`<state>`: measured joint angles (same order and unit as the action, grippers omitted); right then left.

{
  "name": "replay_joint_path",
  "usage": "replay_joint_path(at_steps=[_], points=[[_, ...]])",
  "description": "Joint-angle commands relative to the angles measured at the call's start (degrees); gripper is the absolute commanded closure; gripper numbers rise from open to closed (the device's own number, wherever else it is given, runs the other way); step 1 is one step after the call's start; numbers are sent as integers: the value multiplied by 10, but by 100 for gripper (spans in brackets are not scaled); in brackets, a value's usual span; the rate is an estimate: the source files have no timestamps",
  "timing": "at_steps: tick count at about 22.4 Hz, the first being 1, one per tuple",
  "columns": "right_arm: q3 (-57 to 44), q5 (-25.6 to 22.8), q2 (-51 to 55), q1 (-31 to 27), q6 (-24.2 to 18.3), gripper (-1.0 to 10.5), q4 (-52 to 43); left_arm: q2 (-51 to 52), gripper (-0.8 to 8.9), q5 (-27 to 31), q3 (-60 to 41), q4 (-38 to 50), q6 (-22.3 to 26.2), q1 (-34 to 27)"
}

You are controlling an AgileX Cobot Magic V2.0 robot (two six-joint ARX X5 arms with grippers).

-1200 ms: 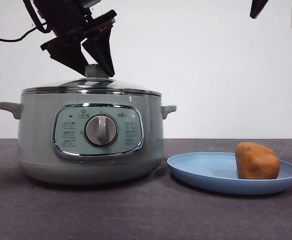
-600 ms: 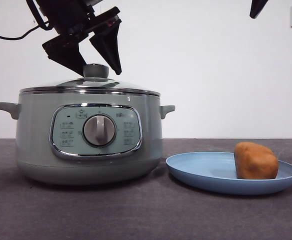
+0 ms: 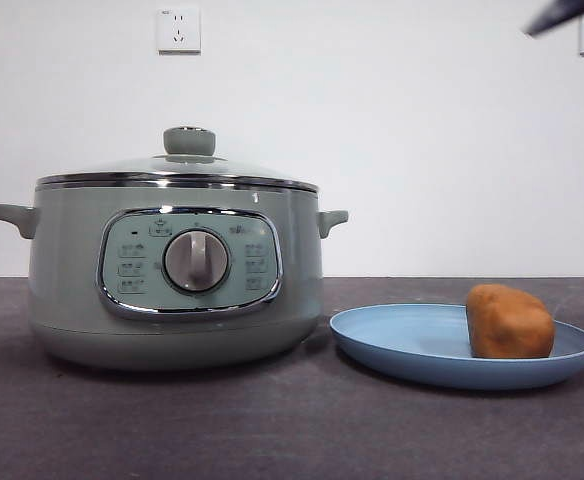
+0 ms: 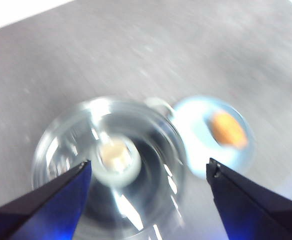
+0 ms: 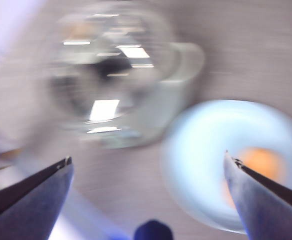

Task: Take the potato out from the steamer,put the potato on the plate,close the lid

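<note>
The sage-green steamer (image 3: 172, 270) stands at the left with the glass lid (image 3: 177, 170) seated on its chrome rim. The orange-brown potato (image 3: 509, 322) lies on the light-blue plate (image 3: 402, 345) to the right of the pot. My left gripper (image 4: 148, 170) is open and empty, high above the lid (image 4: 111, 155), out of the front view. My right gripper (image 5: 146, 165) is open and empty, high above the table; the plate (image 5: 211, 150) and potato (image 5: 261, 165) show blurred below it. A black tip (image 3: 562, 15) shows at the top right corner of the front view.
A white wall with two sockets (image 3: 179, 30) stands behind the dark table (image 3: 292, 430).
The left gripper has let go of the lid knob and risen out of the front view. The lid stays on the steamer. The black tip at the top right has shifted.
</note>
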<state>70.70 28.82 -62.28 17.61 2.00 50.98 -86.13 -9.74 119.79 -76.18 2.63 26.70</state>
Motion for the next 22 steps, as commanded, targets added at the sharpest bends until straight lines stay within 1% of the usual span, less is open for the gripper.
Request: replay_joint_path(at_steps=[1, 3, 4, 5, 6, 7, 8, 9, 10, 11, 17, 18, 20, 22], points=[[0, 71, 12, 1, 2, 443, -4, 13, 437, -26, 38, -38, 23, 2], [0, 97, 20, 1, 0, 447, -4, 32, 437, -49, 47, -38, 24, 2], [0, 99, 23, 1, -1, 447, -3, 36, 437, -57, 47, -38, 24, 2], [0, 99, 23, 1, -2, 478, -4, 39, 442, -58, 47, -38, 23, 2], [0, 99, 23, 1, -5, 604, -3, 40, 449, -57, 47, -38, 23, 3], [0, 99, 23, 1, -10, 740, -3, 40, 512, -57, 47, -38, 23, 3], [0, 99, 23, 1, -20, 889, -2, 39, 647, -57, 47, -38, 25, 3], [0, 99, 23, 1, -28, 979, -1, 39, 799, -57, 47, -38, 35, 3], [0, 99, 23, 1, -32, 952, 1, 39, 811, -56, 47, -38, 44, 3], [0, 99, 23, 1, -32, 956, 3, 39, 822, -56, 47, -38, 50, 3], [0, 98, 23, 1, -34, 952, 5, 39, 821, -57, 47, -38, 48, 4], [0, 98, 23, 1, -33, 948, 5, 39, 818, -56, 47, -38, 43, 4], [0, 96, 23, 1, -33, 948, 5, 39, 816, -56, 47, -38, 18, 4], [0, 85, 23, 0, -33, 947, -3, 39, 816, -55, 47, -38, 18, 3]])
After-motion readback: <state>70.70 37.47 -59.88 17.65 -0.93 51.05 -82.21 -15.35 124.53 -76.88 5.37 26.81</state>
